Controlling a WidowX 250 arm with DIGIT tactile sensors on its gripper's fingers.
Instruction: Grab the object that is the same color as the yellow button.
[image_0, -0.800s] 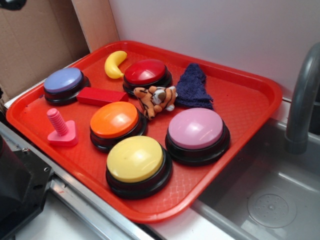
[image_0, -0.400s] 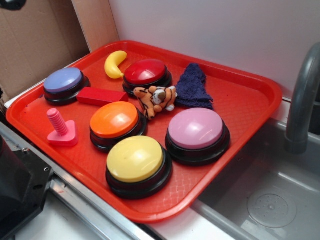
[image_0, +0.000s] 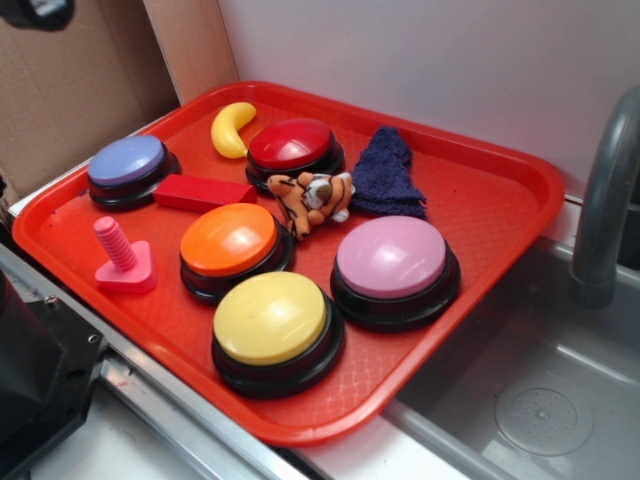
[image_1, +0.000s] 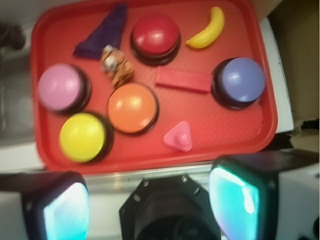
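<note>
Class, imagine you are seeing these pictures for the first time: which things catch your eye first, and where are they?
The bright red tray fills the scene, crowded with big dome buttons. The yellow button sits at its near edge, with the orange button just behind it and the pink button to its right. A small yellow banana lies at the far side, beside the red button.

Claw (image_1: 150, 200) high above, pointing down, fingers spread apart.

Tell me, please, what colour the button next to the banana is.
Red dome on a black base, clearest in the exterior view.
</note>
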